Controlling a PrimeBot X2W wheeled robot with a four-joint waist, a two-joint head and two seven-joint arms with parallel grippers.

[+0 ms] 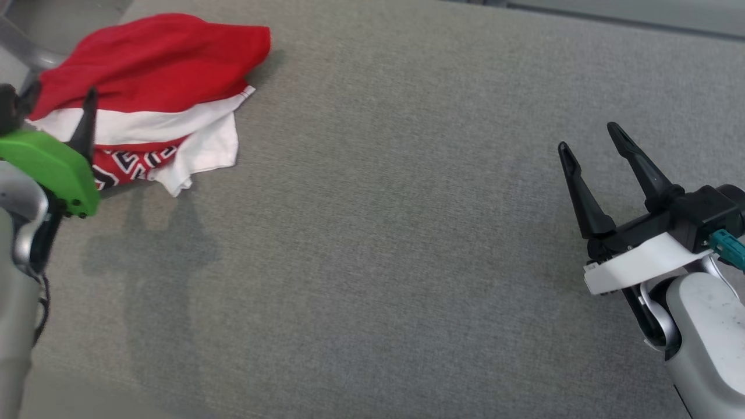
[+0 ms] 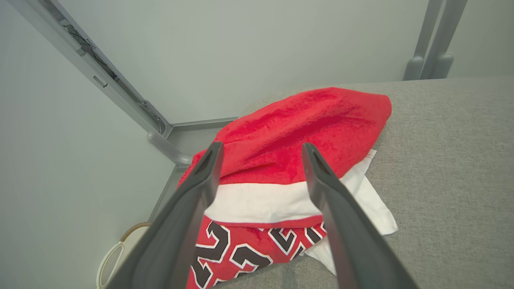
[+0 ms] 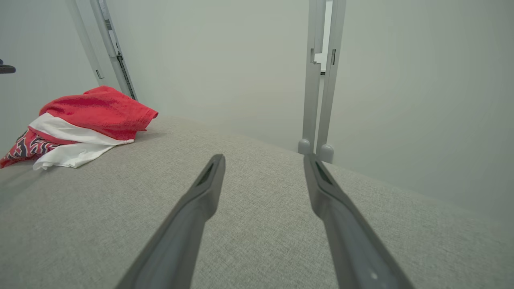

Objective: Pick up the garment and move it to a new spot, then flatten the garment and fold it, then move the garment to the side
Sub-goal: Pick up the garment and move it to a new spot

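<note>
- Garment lay bunched at the far-left corner of the worktop.
- Left fingers were spread, empty, just beside it.
- Right fingers were spread, empty, well apart.
- Pale basket sat past the edge, contents hidden.

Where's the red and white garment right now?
In the head view, the garment lies bunched at the far-left corner of the grey surface, just beyond the open left gripper.

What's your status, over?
Left gripper open, aimed at garment. Right gripper open, empty, well aside. Garment bunched, unheld, at grey table corner. Nothing in the way.
</note>
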